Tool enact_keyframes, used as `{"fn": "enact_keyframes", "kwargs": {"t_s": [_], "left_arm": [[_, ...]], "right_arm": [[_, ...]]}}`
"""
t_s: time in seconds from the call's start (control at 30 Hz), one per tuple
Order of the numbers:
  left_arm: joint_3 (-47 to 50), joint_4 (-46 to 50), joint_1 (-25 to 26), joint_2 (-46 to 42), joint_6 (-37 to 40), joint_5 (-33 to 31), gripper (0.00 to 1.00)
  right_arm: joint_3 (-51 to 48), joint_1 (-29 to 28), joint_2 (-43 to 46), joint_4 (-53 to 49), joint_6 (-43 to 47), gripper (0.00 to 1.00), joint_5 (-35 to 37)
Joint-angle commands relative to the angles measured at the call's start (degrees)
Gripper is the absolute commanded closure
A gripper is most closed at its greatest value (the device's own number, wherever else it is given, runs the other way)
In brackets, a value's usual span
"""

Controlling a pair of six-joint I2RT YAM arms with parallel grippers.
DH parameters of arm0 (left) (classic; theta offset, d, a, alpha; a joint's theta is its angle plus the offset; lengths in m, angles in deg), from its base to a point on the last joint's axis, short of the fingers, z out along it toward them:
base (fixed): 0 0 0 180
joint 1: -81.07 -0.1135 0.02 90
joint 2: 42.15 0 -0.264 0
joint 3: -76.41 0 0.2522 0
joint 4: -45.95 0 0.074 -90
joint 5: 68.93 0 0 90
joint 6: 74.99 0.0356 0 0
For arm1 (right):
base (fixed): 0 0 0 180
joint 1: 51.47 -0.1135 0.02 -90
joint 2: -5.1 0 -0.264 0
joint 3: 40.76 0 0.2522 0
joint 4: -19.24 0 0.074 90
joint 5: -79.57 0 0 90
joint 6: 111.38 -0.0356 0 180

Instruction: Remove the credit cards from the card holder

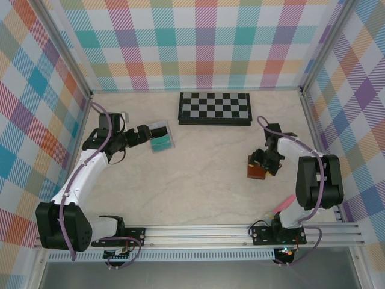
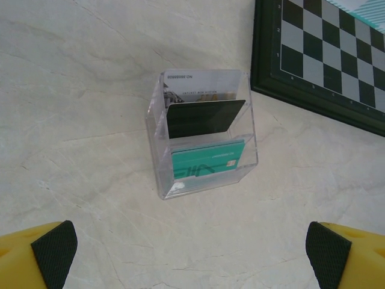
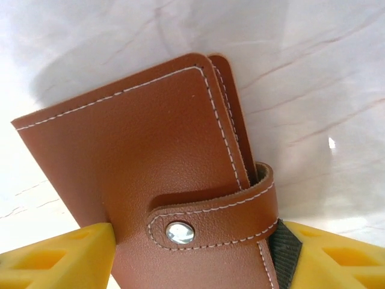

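Observation:
The card holder is a brown leather wallet, folded closed with its clasp tab snapped down, so its inside is hidden. It lies flat at the right of the table. My right gripper is closing on it, a yellow finger against each side. Over at the left, a clear plastic tray holds a teal card, a black card and a white card. My left gripper hangs wide open just short of the tray with nothing between its fingers.
A black-and-grey chessboard lies at the back middle, close behind the tray. Plaid walls enclose the table on three sides. Bare marble-patterned tabletop lies between the two arms.

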Motion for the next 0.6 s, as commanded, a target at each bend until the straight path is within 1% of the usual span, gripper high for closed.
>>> {"fn": "enact_keyframes", "kwargs": {"t_s": [0.0, 0.1, 0.2, 0.37, 0.47, 0.57], "left_arm": [[-1.4, -0.4, -0.6, 0.7, -1.0, 2.4, 0.0], [-1.9, 0.2, -0.5, 1.4, -1.6, 2.9, 0.0], [-1.3, -0.6, -0.1, 2.0, -2.4, 4.5, 0.02], [1.4, -2.3, 1.3, 3.4, -5.0, 7.0, 0.03], [2.9, -3.7, 2.8, 4.9, -8.2, 9.7, 0.05], [4.9, -5.8, 5.2, 6.1, -12.0, 12.4, 0.07]], "right_arm": [[1.1, -4.4, -1.9, 1.3, -1.6, 0.31, -2.0], [2.4, -10.3, -3.8, 1.4, -3.8, 0.32, -0.5], [4.6, -17.2, -6.4, 1.6, -6.9, 0.33, -0.8], [9.4, -29.3, -10.5, 3.6, -14.5, 0.34, -3.4], [11.7, -33.0, -11.5, 5.5, -17.1, 0.33, -6.5], [12.3, -33.6, -11.0, 6.8, -17.3, 0.32, -9.0]]}}
